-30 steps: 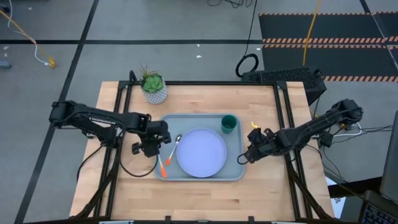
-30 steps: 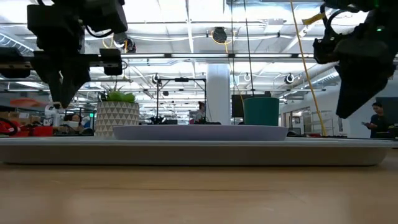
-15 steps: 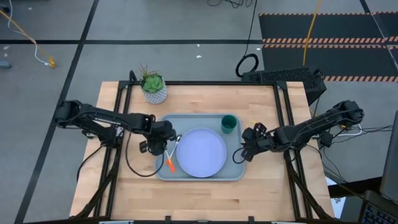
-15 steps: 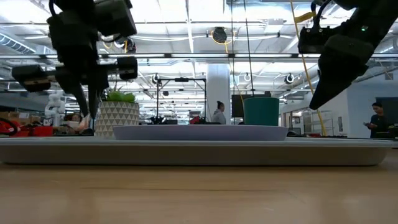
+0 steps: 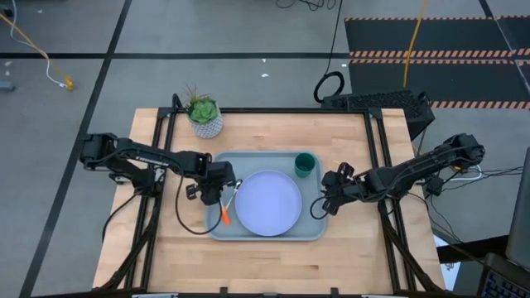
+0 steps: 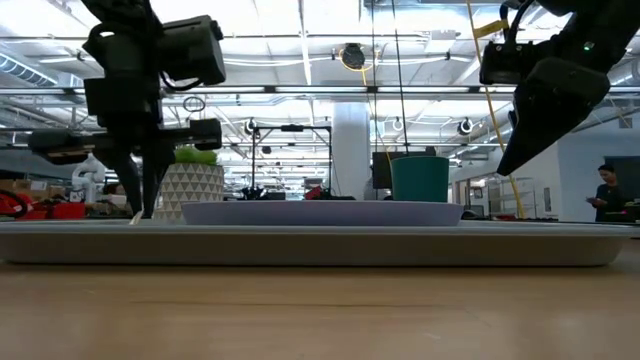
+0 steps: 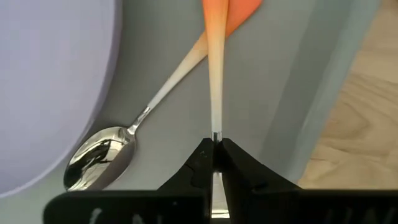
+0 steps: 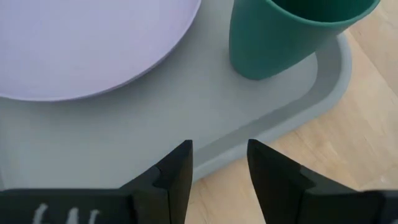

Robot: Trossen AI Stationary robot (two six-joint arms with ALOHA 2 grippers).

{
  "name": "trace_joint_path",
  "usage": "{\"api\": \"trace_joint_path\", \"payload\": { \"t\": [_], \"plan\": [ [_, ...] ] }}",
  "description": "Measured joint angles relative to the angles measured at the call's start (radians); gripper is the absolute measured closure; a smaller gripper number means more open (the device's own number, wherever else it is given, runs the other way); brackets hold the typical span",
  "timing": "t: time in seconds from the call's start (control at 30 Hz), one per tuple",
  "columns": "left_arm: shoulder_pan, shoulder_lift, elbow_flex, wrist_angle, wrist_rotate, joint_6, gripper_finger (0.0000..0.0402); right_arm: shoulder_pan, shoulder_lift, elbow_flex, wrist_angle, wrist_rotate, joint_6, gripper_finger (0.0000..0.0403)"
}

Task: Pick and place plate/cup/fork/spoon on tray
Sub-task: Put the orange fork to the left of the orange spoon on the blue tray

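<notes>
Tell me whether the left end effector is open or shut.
Shut on the fork: the left end effector's fingers pinch the metal neck, with the orange handle crossing the spoon on the tray.

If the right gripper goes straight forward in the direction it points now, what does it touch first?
Most likely the tray's raised rim, just ahead of the open right gripper. Beyond it stand the cup and the plate; depth is hard to judge, so it may pass above the rim.

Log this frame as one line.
left hand shut on fork, over tray | spoon, plate, cup on tray | right hand open, at tray edge
</notes>
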State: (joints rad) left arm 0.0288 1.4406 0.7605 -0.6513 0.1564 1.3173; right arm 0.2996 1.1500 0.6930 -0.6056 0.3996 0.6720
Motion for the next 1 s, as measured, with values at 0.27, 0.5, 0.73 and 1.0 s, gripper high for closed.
{"api": "trace_joint_path", "payload": {
  "t": [0.27, 0.5, 0.73, 1.0],
  "plan": [
    [-0.007, -0.016, 0.0, 0.021, -0.078, -0.091, 0.0357, 0.0, 0.0, 0.0, 0.003, -0.007, 0.021, 0.0259],
    [-0.029, -0.029, 0.0, 0.022, -0.087, -0.162, 0.0347, 0.001, 0.0, 0.0, 0.003, -0.011, 0.047, 0.0259],
    [-0.064, -0.054, 0.02, 0.01, -0.181, -0.256, 0.0346, 0.001, 0.0, 0.0, 0.004, -0.011, 0.049, 0.0259],
    [-0.112, -0.143, 0.157, 0.034, -0.239, -0.657, 0.0346, 0.001, 0.0, 0.0, 0.008, -0.012, 0.047, 0.0259]
  ]
}}
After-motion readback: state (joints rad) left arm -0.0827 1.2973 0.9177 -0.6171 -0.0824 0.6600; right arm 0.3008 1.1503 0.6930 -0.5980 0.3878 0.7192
